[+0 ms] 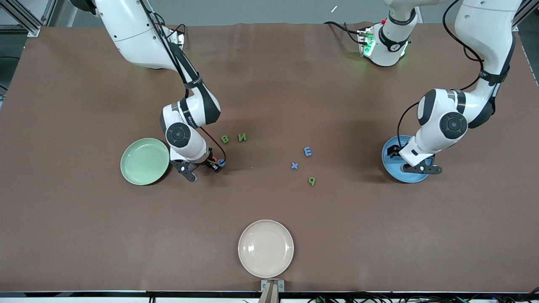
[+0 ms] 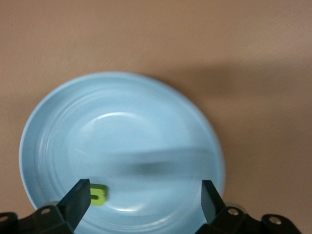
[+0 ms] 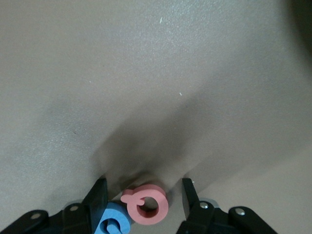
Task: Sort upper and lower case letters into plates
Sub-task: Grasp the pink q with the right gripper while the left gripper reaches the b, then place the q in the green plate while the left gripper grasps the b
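A: Letters — where? 
B: 7 on the counter [image 1: 84,235]; 1 green letter [image 2: 98,194] lies in the blue plate [image 2: 53,122] under the left tool [image 2: 144,197], spread wide.
A: Right tool [image 3: 141,197]?
B: Down around the pink letter [image 3: 145,204], beside a blue letter [image 3: 114,223], at the mint plate's [image 1: 144,161] 3 o'clock.

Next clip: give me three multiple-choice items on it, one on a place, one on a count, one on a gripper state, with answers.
1. Where does the small green letter lie?
A. in the blue plate
B. in the mint green plate
C. in the cream plate

2. How many plates stand on the table?
A. two
B. three
C. four

3. How is the left gripper?
A. shut on a letter
B. shut on nothing
C. open over the blue plate

Answers: 1 A, the left wrist view shows it on the blue surface. 2 B, mint, blue and cream. 3 C, its fingers stand wide apart with nothing between.
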Robot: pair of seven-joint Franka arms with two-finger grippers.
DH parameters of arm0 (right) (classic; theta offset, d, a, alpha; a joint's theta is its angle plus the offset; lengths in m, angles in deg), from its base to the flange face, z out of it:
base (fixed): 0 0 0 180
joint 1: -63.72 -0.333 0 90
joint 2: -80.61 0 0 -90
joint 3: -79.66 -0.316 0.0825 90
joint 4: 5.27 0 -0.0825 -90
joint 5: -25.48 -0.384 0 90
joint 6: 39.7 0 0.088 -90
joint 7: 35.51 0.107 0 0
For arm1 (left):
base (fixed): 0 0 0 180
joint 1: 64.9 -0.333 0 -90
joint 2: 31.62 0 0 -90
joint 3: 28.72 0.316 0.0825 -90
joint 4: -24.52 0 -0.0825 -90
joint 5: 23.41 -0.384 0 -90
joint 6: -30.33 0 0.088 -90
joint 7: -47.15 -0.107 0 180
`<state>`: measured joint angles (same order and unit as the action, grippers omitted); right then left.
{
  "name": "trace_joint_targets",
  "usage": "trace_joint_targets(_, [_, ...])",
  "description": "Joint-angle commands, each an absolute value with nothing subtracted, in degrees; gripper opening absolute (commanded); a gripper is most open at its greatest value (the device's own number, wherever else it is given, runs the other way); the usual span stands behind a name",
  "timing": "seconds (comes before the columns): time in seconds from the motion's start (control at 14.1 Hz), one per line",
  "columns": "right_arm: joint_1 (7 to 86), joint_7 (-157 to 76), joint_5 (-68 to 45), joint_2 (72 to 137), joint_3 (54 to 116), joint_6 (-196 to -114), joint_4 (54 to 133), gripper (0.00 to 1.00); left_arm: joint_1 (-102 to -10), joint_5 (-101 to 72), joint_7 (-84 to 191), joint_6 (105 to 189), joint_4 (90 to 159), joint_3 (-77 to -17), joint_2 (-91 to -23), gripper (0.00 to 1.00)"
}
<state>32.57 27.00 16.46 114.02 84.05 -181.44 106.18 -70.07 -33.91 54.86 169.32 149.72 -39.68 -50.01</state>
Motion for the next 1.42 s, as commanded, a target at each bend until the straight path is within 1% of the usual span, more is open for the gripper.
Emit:
trace_joint_targets(0.0, [31.7,27.7,16.0,113.3,84.7,-182.0,107.9,0.69,-69.3,-34.2,60.5,164.8,143.1,-43.7,-51.6,1.00])
trace_joint_targets(0.14, [31.5,27.8,15.9,113.3,84.7,-182.0,108.0,0.68,-68.1,-34.3,62.0,164.7,137.6,-46.6,-56.2,1.00])
trace_joint_targets(0.21, [31.5,27.8,16.0,113.3,84.7,-182.0,108.0,0.66,-66.5,-34.2,62.6,164.7,135.4,-46.9,-57.7,1.00])
trace_joint_targets(0.43, [31.4,28.2,16.0,113.3,84.7,-182.0,108.0,0.63,-60.3,-35.0,65.0,164.7,129.3,-46.7,-63.1,1.00])
trace_joint_targets(0.5, [31.1,28.2,15.9,113.3,84.7,-181.9,108.0,0.58,-58.8,-35.0,66.2,164.8,127.6,-46.7,-65.0,1.00])
trace_joint_targets(0.71, [31.1,28.3,15.9,113.3,84.7,-181.9,108.0,0.50,-54.8,-35.1,73.3,165.2,123.6,-46.7,-68.9,1.00])
trace_joint_targets(0.78, [31.1,28.3,15.9,113.3,84.7,-181.8,108.0,0.45,-53.1,-35.0,74.7,165.2,121.6,-46.6,-70.7,1.00])
trace_joint_targets(0.92, [31.5,28.0,15.9,113.2,84.7,-181.4,107.8,0.20,-50.7,-35.0,76.0,165.2,118.1,-46.3,-74.1,0.99])
trace_joint_targets(1.0, [31.6,27.9,15.9,113.2,84.7,-181.4,107.7,0.09,-49.7,-35.0,76.0,165.2,116.6,-46.0,-75.6,0.98])
trace_joint_targets(1.07, [31.7,27.6,16.0,113.0,84.7,-181.3,107.6,0.03,-49.5,-35.0,76.1,165.2,115.9,-46.0,-76.5,0.97])
trace_joint_targets(1.14, [32.0,27.2,16.0,112.6,84.8,-181.3,107.5,0.03,-49.3,-35.0,76.1,165.2,115.8,-46.0,-77.1,0.95])
trace_joint_targets(1.28, [33.9,23.7,16.0,110.8,84.8,-181.1,107.4,0.01,-48.9,-35.0,76.1,165.2,115.8,-46.0,-78.0,0.87])
trace_joint_targets(1.35, [35.5,21.1,16.0,109.3,84.8,-179.5,107.4,0.01,-48.5,-35.0,76.1,165.3,115.7,-46.0,-78.2,0.82])
